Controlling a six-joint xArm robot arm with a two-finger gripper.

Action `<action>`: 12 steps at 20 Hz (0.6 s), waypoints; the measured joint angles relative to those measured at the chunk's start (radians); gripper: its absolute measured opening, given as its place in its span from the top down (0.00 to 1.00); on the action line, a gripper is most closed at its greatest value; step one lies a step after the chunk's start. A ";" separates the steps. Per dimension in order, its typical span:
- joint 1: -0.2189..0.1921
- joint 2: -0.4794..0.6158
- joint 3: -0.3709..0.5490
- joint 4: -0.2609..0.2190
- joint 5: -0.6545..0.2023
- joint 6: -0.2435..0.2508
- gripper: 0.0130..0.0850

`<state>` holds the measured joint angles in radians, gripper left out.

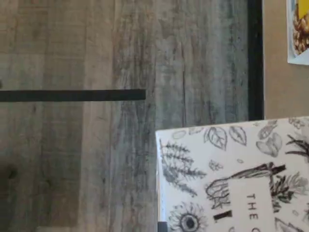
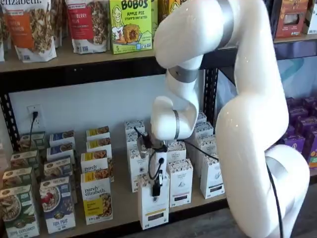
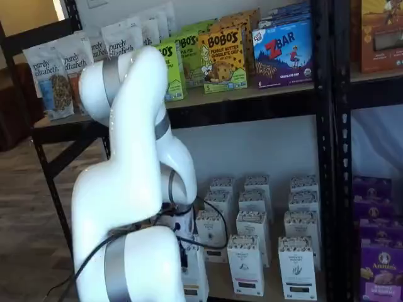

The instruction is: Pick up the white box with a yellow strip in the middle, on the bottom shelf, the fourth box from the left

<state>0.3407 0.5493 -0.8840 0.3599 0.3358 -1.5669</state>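
The end effector [image 2: 156,191] is down at the front edge of the bottom shelf [image 2: 124,206], its black fingers closed tight on the top of the white box [image 2: 153,208]; the box is held upright out past the front edge of the board, ahead of its row, with the thin yellow strip and dark label facing out; in a shelf view the white arm [image 3: 135,189] covers most of it, and only a sliver of the box [image 3: 194,277] peeks out beside the arm's base; just right of it stands a like white carton [image 2: 180,183], near but apart; to the left the purely elizabeth box [image 2: 96,198] with its big yellow panel sits at the shelf front, a gap between the two; the wrist view looks down on the box's top [image 1: 236,176], white with black botanical drawings of leaves and a sunflower; beyond it lies grey wood-grain floor [image 1: 96,145], and the black shelf frame [image 1: 255,58] runs alongside the tan board.
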 joint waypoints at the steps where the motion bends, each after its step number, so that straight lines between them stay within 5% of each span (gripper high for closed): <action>1: 0.002 -0.023 0.021 -0.011 0.001 0.013 0.50; 12: 0.025 -0.315 0.203 -0.132 0.074 0.162 0.50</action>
<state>0.3662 0.2342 -0.6808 0.2278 0.4097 -1.4048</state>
